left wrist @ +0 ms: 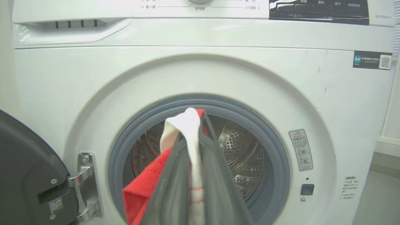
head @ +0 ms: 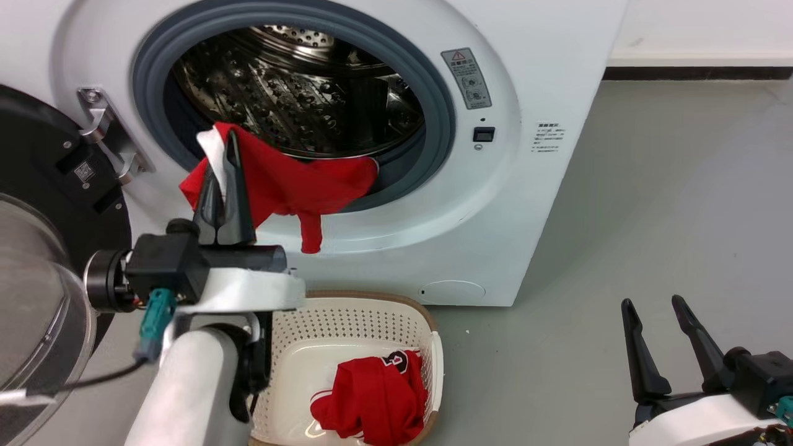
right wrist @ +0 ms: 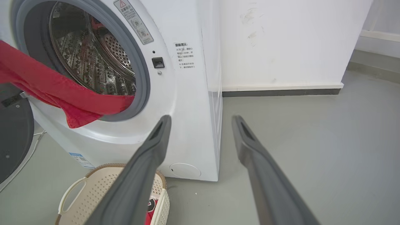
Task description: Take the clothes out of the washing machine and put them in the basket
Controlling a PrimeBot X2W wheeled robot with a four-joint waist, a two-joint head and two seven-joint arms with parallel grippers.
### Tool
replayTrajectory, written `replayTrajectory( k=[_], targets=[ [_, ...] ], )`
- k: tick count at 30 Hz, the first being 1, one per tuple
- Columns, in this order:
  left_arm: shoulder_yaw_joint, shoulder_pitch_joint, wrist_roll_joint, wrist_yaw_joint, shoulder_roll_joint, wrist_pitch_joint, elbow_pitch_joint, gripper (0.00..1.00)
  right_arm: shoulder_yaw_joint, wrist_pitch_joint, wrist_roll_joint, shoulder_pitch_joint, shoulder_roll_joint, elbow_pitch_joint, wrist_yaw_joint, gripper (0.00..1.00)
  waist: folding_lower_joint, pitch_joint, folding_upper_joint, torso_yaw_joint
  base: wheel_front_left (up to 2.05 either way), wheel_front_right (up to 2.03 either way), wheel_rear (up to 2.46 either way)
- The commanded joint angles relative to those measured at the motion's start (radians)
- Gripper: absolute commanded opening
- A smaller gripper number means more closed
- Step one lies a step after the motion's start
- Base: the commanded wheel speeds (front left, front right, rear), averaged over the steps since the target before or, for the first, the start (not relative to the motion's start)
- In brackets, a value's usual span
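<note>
Pulling-out step, by the look of it. The left claw [head: 223, 152] is clamped on the white-trimmed edge of a bright red soft fabric garment [head: 297, 179]. It drapes over the grey gasket lip of the large white front-loading washing machine [head: 495, 217], half out, with its tail hanging down the front. Another red numbered garment [head: 372, 396] lies in the small cream perforated plastic basket [head: 347, 322] on the floor just below the porthole. The right claw [head: 652, 303] is spread wide, empty, well off to the side. The shiny steel drum [head: 297, 93] looks otherwise bare as far as visible — likely the last piece: lift clear, drop in basket.
</note>
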Motion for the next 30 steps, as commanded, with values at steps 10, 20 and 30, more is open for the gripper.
replayTrajectory(
  k=[10, 20, 30],
  targets=[
    [-0.03, 0.174, 0.008, 0.079, -0.018, 0.082, -0.175, 0.0, 0.012, 0.0, 0.001, -0.029, 0.003, -0.018, -0.001, 1.0, 0.0001, 0.068, 0.0, 0.015, 0.0, 0.0, 0.0],
    [-0.02, 0.216, -0.087, 0.061, -0.086, 0.005, 0.139, 0.0, 0.014, 0.0, 0.016, -0.064, -0.02, -0.03, -0.001, 1.0, 0.0001, 0.168, 0.0, -0.002, 0.0, 0.0, 0.0],
    [0.012, 0.075, -0.114, 0.026, -0.132, -0.035, 0.406, 0.0, 0.041, -0.016, 0.07, -0.134, -0.087, -0.045, -0.001, 1.0, 0.0001, 0.351, 0.0, -0.036, 0.0, 0.0, 0.0]
  ],
)
